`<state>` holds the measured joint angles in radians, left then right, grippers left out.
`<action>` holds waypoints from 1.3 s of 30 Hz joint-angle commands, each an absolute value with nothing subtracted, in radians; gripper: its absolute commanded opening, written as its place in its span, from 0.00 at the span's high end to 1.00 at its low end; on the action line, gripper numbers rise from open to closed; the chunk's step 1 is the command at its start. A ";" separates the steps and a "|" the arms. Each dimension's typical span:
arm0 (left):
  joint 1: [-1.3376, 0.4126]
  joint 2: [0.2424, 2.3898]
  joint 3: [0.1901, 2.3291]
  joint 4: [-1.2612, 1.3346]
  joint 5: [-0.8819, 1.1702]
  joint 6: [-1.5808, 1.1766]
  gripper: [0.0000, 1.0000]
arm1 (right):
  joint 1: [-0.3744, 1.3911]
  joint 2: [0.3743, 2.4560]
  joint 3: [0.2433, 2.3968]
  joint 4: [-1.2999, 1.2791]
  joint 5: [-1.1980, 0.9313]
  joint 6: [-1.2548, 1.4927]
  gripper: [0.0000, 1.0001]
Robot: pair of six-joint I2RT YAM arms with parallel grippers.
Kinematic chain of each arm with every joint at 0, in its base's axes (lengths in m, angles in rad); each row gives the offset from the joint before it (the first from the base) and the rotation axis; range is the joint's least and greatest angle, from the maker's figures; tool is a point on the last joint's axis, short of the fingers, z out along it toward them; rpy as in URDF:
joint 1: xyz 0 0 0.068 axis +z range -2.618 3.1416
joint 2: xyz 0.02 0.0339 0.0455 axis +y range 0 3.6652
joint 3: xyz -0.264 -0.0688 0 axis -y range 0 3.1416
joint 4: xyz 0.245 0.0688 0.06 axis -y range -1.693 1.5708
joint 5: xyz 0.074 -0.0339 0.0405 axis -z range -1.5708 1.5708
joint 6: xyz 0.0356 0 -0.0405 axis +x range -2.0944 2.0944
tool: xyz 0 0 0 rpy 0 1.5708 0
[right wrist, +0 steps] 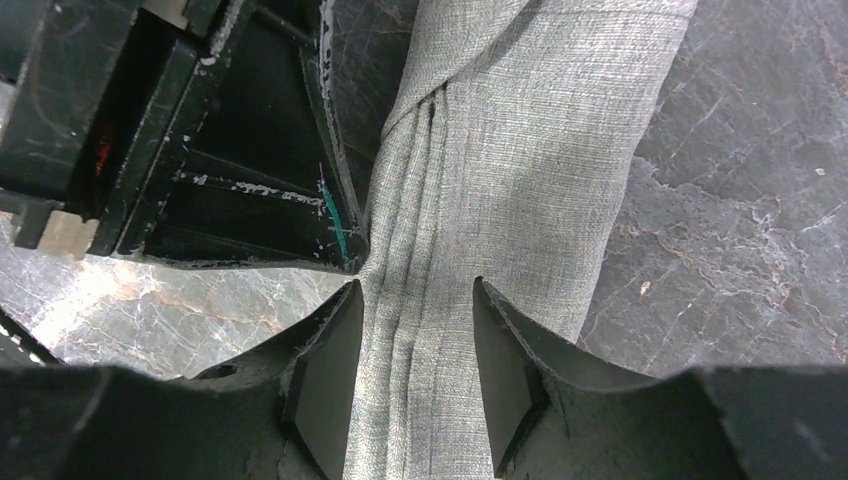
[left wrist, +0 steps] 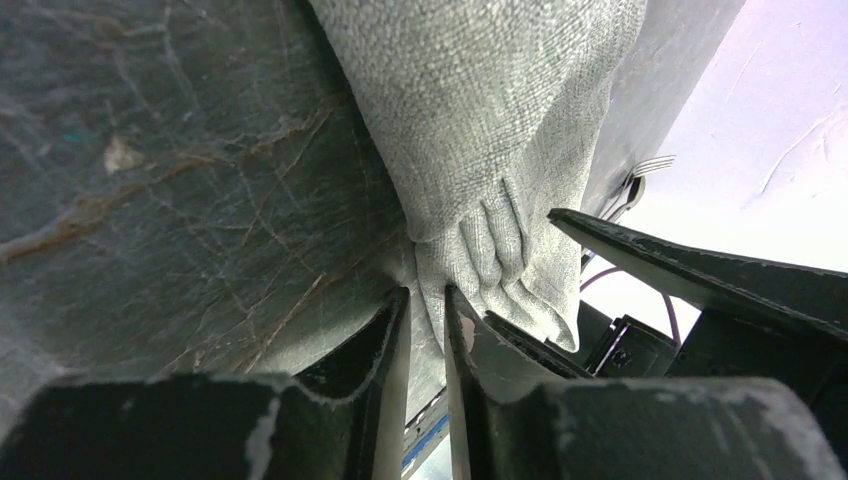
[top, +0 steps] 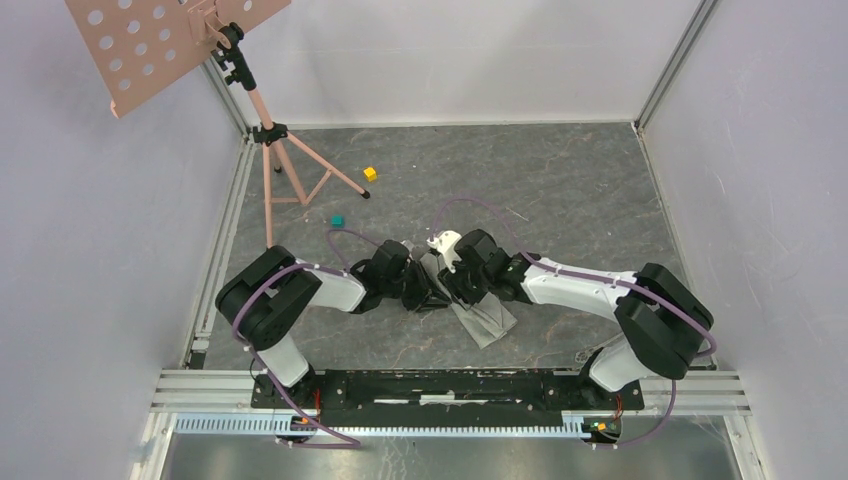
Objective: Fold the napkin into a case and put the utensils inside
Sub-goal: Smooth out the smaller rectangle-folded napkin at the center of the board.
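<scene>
The napkin (top: 487,318) lies as a narrow folded grey-green strip on the dark marble table, partly under both wrists. My left gripper (top: 422,292) is nearly shut, and its fingertips are at a bunched edge of the napkin (left wrist: 480,120) in the left wrist view, where the gripper (left wrist: 427,305) is low in the frame. My right gripper (right wrist: 415,300) is open, its pads straddling the pleated strip (right wrist: 520,150) from above; in the top view it (top: 458,288) sits right beside the left one. Silver tines of a utensil (left wrist: 648,168) peek out behind the cloth; the other utensils are hidden.
A pink music stand (top: 270,135) with tripod legs stands at the back left. A yellow cube (top: 370,173) and a teal cube (top: 337,221) lie near it. Grey walls enclose the table; a metal rail (top: 450,395) runs along the near edge.
</scene>
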<state>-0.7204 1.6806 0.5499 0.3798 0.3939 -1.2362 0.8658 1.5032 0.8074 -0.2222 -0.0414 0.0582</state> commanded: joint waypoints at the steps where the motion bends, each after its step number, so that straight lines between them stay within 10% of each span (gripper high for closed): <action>1: -0.724 1.695 0.543 0.437 0.360 -1.292 0.76 | 0.881 1.525 0.805 -0.173 -0.006 0.057 0.50; 9: -0.724 1.701 0.530 0.439 0.358 -1.285 0.84 | 0.888 1.546 0.805 -0.164 0.040 0.071 0.62; 17: -0.726 1.702 0.527 0.440 0.353 -1.287 0.89 | 0.890 1.506 0.830 -0.201 0.014 0.099 0.98; 39: -0.756 1.678 0.499 0.448 0.309 -1.283 0.92 | 0.874 1.570 0.706 -0.014 -0.046 0.296 1.00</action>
